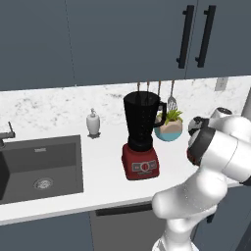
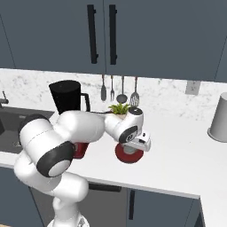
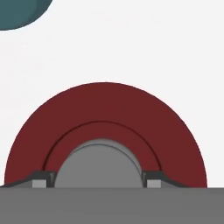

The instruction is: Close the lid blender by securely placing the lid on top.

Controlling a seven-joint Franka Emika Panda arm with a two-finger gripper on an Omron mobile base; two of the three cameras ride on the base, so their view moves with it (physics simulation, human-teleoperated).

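claw tips flanking lid knob

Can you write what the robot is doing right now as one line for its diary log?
phase: grasping | gripper: fingers either side of lid's grey knob | lid: flat on counter | blender: jar open, no lid

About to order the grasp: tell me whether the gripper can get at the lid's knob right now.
Probably yes. The gripper hangs directly above the red lid on the counter, jaws either side of its grey knob, nothing between.
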